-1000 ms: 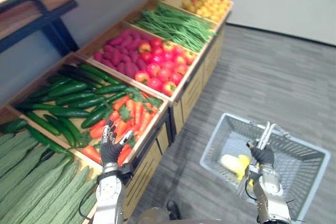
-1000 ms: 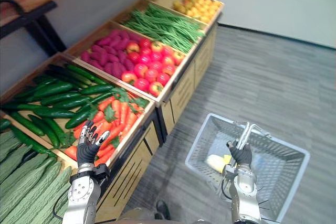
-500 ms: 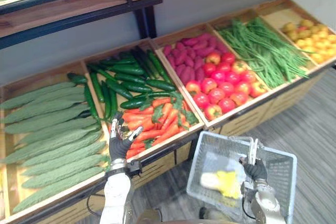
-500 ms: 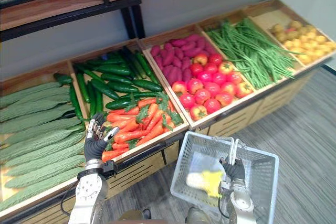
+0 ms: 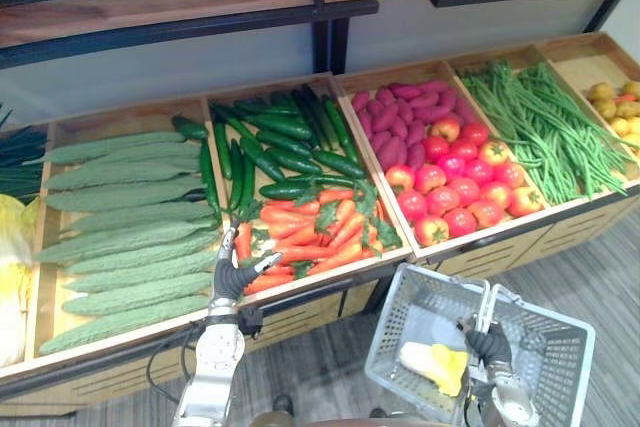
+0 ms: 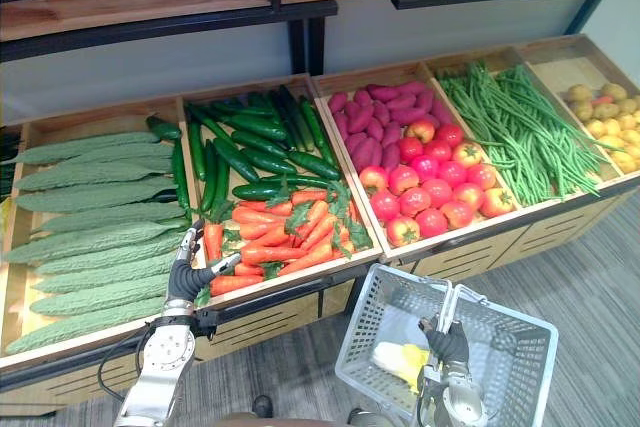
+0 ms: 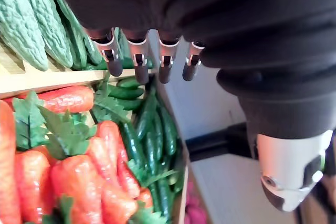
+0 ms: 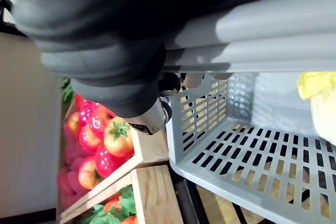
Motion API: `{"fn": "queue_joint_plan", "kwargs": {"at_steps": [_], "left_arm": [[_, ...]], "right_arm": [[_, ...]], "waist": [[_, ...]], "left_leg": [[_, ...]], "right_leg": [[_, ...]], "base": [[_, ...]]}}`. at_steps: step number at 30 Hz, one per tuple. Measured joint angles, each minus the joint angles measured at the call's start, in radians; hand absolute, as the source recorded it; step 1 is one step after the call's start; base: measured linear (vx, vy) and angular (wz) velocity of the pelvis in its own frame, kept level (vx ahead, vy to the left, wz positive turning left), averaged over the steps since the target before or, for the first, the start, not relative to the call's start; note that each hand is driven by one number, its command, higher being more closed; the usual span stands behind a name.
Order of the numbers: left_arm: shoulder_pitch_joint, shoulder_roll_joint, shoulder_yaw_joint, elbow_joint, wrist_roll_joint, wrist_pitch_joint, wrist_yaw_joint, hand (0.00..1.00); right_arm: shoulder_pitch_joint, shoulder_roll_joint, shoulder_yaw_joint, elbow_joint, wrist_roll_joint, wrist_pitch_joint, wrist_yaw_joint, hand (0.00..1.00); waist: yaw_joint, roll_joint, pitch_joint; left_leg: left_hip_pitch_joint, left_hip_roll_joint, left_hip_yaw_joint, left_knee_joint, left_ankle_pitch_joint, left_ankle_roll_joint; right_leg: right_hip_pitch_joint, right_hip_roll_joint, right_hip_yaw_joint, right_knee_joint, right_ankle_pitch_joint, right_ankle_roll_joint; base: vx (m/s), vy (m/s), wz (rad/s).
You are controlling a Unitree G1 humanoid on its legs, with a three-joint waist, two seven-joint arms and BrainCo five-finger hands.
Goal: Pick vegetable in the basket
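Left hand nearer divider, open over carrots

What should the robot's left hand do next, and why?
Probably lower the left hand onto the carrots and curl its fingers round one. It hangs open and empty over them, and the right hand holds the basket by its handle, ready to take one.

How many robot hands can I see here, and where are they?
2. The left hand is open at the near edge of the carrots; the right hand is curled round the handle of the grey basket, lower right.
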Motion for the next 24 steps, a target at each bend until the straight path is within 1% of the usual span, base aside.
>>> {"fn": "queue_joint_plan", "kwargs": {"at_steps": [1, 4, 6, 8, 9, 10, 13, 14, 18, 19, 20, 21, 22, 24], "left_arm": [[-0.030, 0.037, -0.014, 0.040, 0.039, 0.006, -0.008, 0.00], [-0.097, 0.076, -0.036, 0.111, 0.114, 0.013, -0.009, 0.00], [-0.143, 0.111, -0.059, 0.158, 0.162, 0.015, -0.011, 0.00], [-0.177, 0.145, -0.063, 0.202, 0.211, 0.017, -0.028, 0.00], [-0.189, 0.151, -0.063, 0.216, 0.222, 0.018, -0.029, 0.00], [-0.225, 0.157, -0.064, 0.246, 0.243, 0.027, -0.029, 0.00], [-0.282, 0.161, -0.076, 0.281, 0.273, 0.036, -0.029, 0.00], [-0.338, 0.175, -0.101, 0.315, 0.283, 0.038, -0.026, 0.00], [-0.492, 0.194, -0.114, 0.413, 0.341, 0.057, -0.012, 0.00], [-0.520, 0.201, -0.125, 0.422, 0.351, 0.059, -0.001, 1.00], [-0.537, 0.210, -0.135, 0.428, 0.352, 0.062, 0.000, 1.00], [-0.556, 0.217, -0.140, 0.443, 0.360, 0.062, 0.002, 1.00], [-0.575, 0.217, -0.139, 0.449, 0.376, 0.065, 0.019, 1.00], [-0.612, 0.220, -0.138, 0.461, 0.389, 0.072, 0.023, 1.00]], "right_arm": [[-0.014, -0.007, 0.001, 0.021, 0.000, -0.003, 0.010, 1.00], [-0.031, -0.027, 0.001, 0.052, 0.000, -0.004, 0.016, 1.00], [-0.045, -0.041, 0.002, 0.052, 0.000, -0.005, 0.023, 1.00], [-0.078, -0.043, 0.004, 0.052, 0.000, -0.005, 0.036, 1.00], [-0.087, -0.043, 0.004, 0.052, 0.000, -0.005, 0.037, 1.00], [-0.108, -0.048, 0.004, 0.052, 0.000, -0.005, 0.037, 1.00], [-0.139, -0.068, 0.006, 0.052, 0.000, -0.006, 0.037, 1.00], [-0.161, -0.083, 0.006, 0.052, 0.001, -0.006, 0.037, 1.00], [-0.202, -0.107, 0.015, 0.051, 0.009, -0.012, 0.035, 1.00], [-0.210, -0.116, 0.025, 0.051, 0.009, -0.014, 0.034, 1.00], [-0.216, -0.122, 0.034, 0.051, 0.013, -0.014, 0.033, 1.00], [-0.222, -0.122, 0.043, 0.050, 0.019, -0.022, 0.032, 1.00], [-0.226, -0.121, 0.046, 0.047, 0.019, -0.032, 0.032, 1.00], [-0.234, -0.120, 0.046, 0.046, 0.022, -0.043, 0.030, 1.00]], "waist": [[-0.018, 0.001, 0.000], [-0.027, 0.005, 0.003], [-0.034, 0.012, 0.008], [-0.052, 0.020, 0.016], [-0.056, 0.022, 0.024], [-0.065, 0.027, 0.050], [-0.068, 0.033, 0.082], [-0.073, 0.033, 0.105], [-0.076, 0.032, 0.135], [-0.076, 0.032, 0.147], [-0.076, 0.031, 0.151], [-0.076, 0.032, 0.153], [-0.076, 0.032, 0.163], [-0.075, 0.031, 0.165]], "left_leg": [[-0.001, -0.004, 0.000, -0.026, 0.021, 0.003], [-0.008, -0.009, 0.004, -0.052, 0.044, 0.008], [-0.035, -0.011, 0.017, -0.063, 0.055, 0.007], [-0.082, -0.014, 0.024, -0.064, 0.069, 0.012], [-0.091, -0.014, 0.024, -0.064, 0.071, 0.012], [-0.108, -0.013, 0.030, -0.064, 0.076, 0.012], [-0.139, -0.012, 0.039, -0.064, 0.086, 0.013], [-0.158, -0.012, 0.039, -0.064, 0.094, 0.013], [-0.205, -0.010, 0.042, -0.064, 0.109, 0.015], [-0.206, -0.010, 0.044, -0.064, 0.111, 0.016], [-0.210, -0.010, 0.046, -0.064, 0.112, 0.016], [-0.217, -0.010, 0.048, -0.064, 0.113, 0.017], [-0.219, -0.010, 0.049, -0.064, 0.116, 0.017], [-0.230, -0.010, 0.048, -0.064, 0.121, 0.017]], "right_leg": [[-0.003, 0.000, -0.001, -0.019, 0.013, 0.001], [-0.025, 0.004, 0.010, -0.048, 0.039, 0.003], [-0.058, 0.011, 0.027, -0.062, 0.059, 0.003], [-0.105, 0.015, 0.034, -0.073, 0.079, 0.002], [-0.110, 0.016, 0.035, -0.081, 0.086, 0.001], [-0.126, 0.018, 0.045, -0.094, 0.101, 0.001], [-0.162, 0.020, 0.056, -0.096, 0.114, 0.000], [-0.181, 0.021, 0.056, -0.096, 0.121, -0.001], [-0.229, 0.024, 0.061, -0.097, 0.140, -0.006], [-0.231, 0.024, 0.063, -0.097, 0.142, -0.007], [-0.235, 0.024, 0.066, -0.097, 0.143, -0.007], [-0.244, 0.024, 0.071, -0.097, 0.146, -0.009], [-0.247, 0.024, 0.073, -0.097, 0.149, -0.010], [-0.258, 0.024, 0.075, -0.097, 0.153, -0.011]], "base": [[-0.02, 0.032, 0.00], [-0.01, 0.031, -0.13], [-0.05, 0.020, -0.21], [-0.05, 0.027, -0.15], [-0.06, 0.011, -0.11], [-0.06, -0.003, -0.13], [-0.07, -0.004, -0.12], [-0.05, -0.006, -0.02], [-0.05, -0.008, -0.04], [-0.04, 0.000, -0.05], [-0.04, 0.001, -0.08], [-0.03, 0.003, -0.07], [-0.04, 0.006, -0.04], [-0.05, 0.009, 0.00]]}}
